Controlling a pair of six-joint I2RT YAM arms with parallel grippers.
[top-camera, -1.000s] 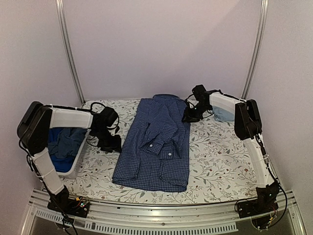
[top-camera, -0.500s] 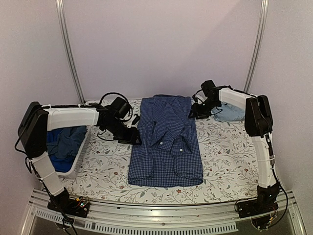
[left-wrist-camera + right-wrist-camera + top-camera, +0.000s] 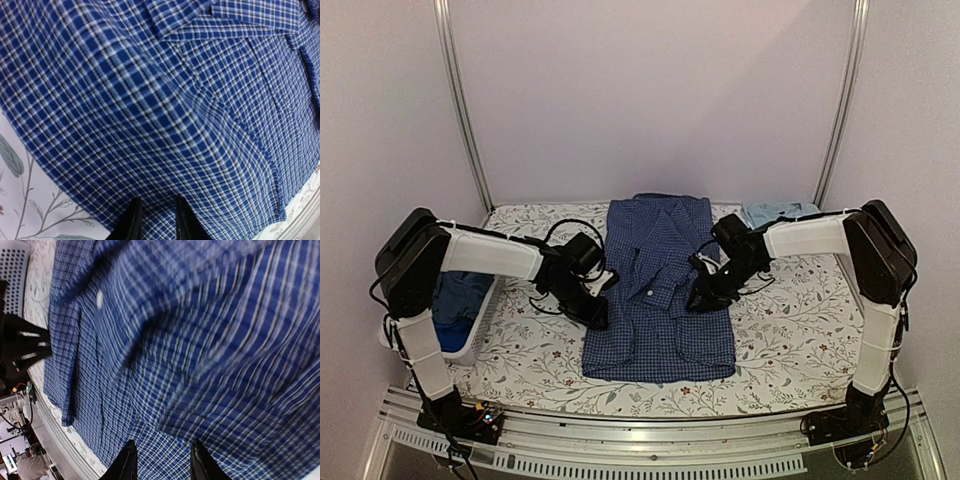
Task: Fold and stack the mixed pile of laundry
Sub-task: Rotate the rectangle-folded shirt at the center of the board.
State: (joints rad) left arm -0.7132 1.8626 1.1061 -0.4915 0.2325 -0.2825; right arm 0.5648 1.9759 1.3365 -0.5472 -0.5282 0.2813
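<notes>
The dark blue checked shirt (image 3: 660, 290) lies flat mid-table, collar to the back, sleeves folded in over the front. My left gripper (image 3: 602, 308) rests on its left edge; in the left wrist view the gripper (image 3: 156, 221) has its fingers a narrow gap apart over flat checked cloth (image 3: 165, 100). My right gripper (image 3: 698, 298) sits on the shirt's right edge, and in its wrist view the gripper (image 3: 162, 461) stands open above the blurred cloth (image 3: 190, 340), nothing pinched. A folded light-blue piece (image 3: 775, 212) lies at the back right. More blue garments (image 3: 455, 300) fill the basket.
The white plastic basket (image 3: 480, 322) stands at the table's left edge, behind my left arm; its perforated wall (image 3: 12, 265) shows in the right wrist view. The floral tablecloth (image 3: 790, 340) covers the table. The metal front rail (image 3: 650, 440) runs along the near edge.
The shirt has been shifted right and squared up. The right gripper has come forward from the shirt's back right corner to its middle right side. The left jaws have narrowed.
</notes>
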